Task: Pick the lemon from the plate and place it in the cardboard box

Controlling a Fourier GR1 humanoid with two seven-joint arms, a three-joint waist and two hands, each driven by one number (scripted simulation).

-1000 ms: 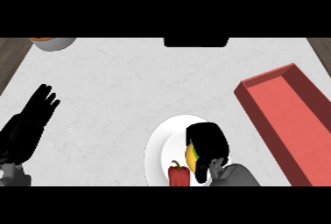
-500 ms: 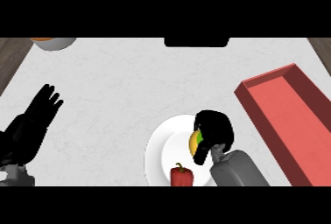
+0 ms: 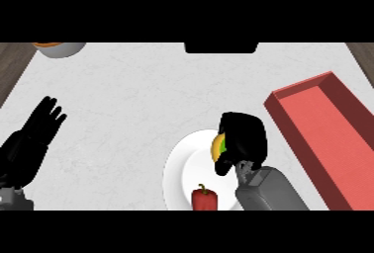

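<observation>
A yellow lemon (image 3: 217,146) shows as a sliver at the upper right of the white plate (image 3: 182,168), mostly hidden by my right hand (image 3: 243,138), whose fingers and thumb are curled round it. Whether the lemon still touches the plate I cannot tell. The box (image 3: 337,133) is a long reddish open tray at the right, just right of that hand. My left hand (image 3: 33,136) rests open at the left edge, fingers pointing up.
A red pepper (image 3: 205,197) stands on the plate's lower part, close below my right hand. A bowl with orange contents (image 3: 58,48) sits at the top left corner. Dark wooden strips (image 3: 11,64) border the pale counter on the left and right.
My right hand has moved up and away from me with the lemon, from the plate's lower part to its upper right edge. The left hand has stayed put.
</observation>
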